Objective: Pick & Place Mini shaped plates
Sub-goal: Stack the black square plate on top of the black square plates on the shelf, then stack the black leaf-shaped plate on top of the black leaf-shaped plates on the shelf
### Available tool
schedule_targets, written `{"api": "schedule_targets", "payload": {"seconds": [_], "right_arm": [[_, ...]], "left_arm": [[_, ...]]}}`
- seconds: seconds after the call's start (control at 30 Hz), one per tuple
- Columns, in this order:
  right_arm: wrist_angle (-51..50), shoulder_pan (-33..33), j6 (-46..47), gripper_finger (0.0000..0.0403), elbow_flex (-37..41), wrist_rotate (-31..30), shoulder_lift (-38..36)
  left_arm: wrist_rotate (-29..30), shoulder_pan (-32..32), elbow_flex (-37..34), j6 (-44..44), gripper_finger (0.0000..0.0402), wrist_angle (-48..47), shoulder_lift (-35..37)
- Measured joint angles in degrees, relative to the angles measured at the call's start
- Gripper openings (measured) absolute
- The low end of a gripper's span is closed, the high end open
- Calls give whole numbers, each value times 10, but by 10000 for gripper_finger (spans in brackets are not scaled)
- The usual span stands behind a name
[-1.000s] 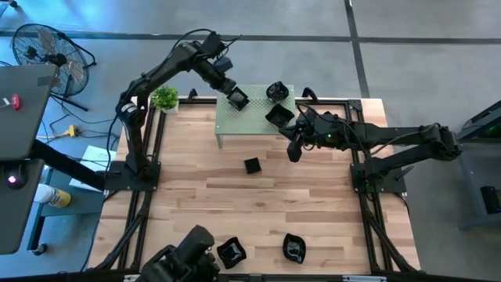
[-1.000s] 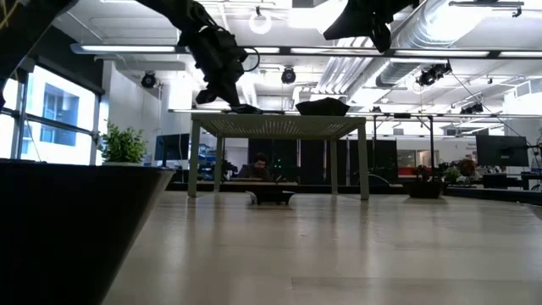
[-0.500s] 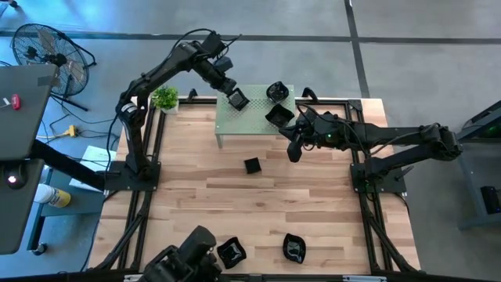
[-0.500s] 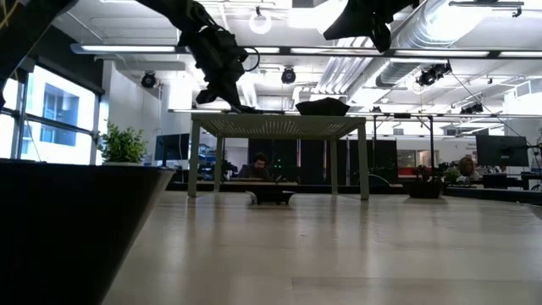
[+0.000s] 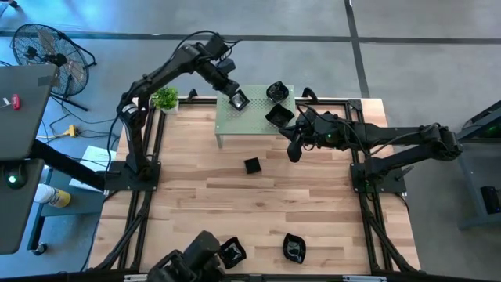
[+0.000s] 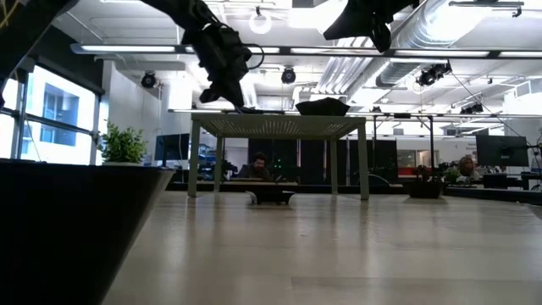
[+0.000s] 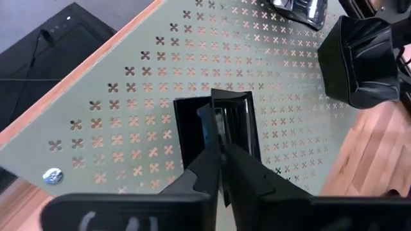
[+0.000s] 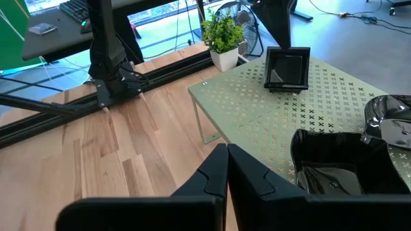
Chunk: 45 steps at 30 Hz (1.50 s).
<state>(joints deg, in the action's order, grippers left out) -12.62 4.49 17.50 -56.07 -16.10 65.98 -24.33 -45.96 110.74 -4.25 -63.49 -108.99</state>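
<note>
**Resting on perforated shelf, small square plate at L gripper tips**

Hovering over the pale green perforated shelf [image 5: 254, 110], L gripper [image 7: 221, 151] w/ fingers nearly pressed together at rim of square mini plate [image 7: 217, 125]; whether pinching it, cannot tell. Hanging just off shelf edge, R gripper [image 8: 226, 154], fingers pressed together, empty. Sitting nearby on shelf, wavy-edged plate [image 5: 279, 116].

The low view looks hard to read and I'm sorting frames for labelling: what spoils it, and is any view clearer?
Low view: bright ceiling lights backlight the raised shelf, so its plates are silhouettes, and a dark blur fills the near left. Left wrist view: the square plate is evenly lit, with glossy reflections.
</note>
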Motion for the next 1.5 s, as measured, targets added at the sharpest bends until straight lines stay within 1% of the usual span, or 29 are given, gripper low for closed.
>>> {"api": "schedule_targets", "payload": {"seconds": [0.17, 0.27, 0.4, 0.53, 0.6, 0.7, 0.77, 0.83, 0.87, 0.97, 1.03, 1.1, 1.2, 1.3, 1.37, 1.5], "right_arm": [[0, 0, 0, 6, 0, 0, 0], [0, 0, 1, 3, 0, 0, 0], [0, 0, 2, 2, 0, 0, 0], [0, 0, 2, 5, 0, 0, 0], [0, 0, 2, 6, 0, 0, 0], [0, 0, 2, 3, 0, 1, -1], [0, 0, 2, 2, 0, 0, -1], [0, 0, 2, 2, 0, 0, -1], [0, 0, 2, 3, 0, 0, -1], [0, 0, 2, 2, 0, 0, -1], [0, 0, 2, 2, 0, 3, -1], [0, 0, 4, 2, 0, 13, -1], [0, 0, 5, 1, 0, 29, -2], [-9, -1, 21, 2, -1, 49, -6], [-43, -9, 43, 1, -14, 56, -9], [-139, -60, 80, 1, -48, 35, -9]], "left_arm": [[19, 7, 0, -4, 74, 3, 0], [21, 6, 0, -5, 103, 4, 0], [20, 6, 7, -5, 118, -4, 0], [14, 8, 44, 12, 118, -40, 2], [34, 16, 64, 25, 110, -63, 2], [60, 26, 66, 40, 78, -63, 22], [62, 36, 42, 29, 45, -27, 48], [60, 48, -3, 24, 13, 21, 79], [63, 57, -32, 16, 8, 49, 97], [98, 90, -138, -16, 15, 153, 165], [119, 114, -220, -32, 8, 225, 218], [136, 136, -304, -52, 3, 291, 276], [164, 174, -417, -82, 5, 374, 368], [202, 214, -515, -109, 1, 426, 457], [225, 237, -575, -132, 1, 450, 513], [256, 271, -676, -155, 1, 494, 617]]}}
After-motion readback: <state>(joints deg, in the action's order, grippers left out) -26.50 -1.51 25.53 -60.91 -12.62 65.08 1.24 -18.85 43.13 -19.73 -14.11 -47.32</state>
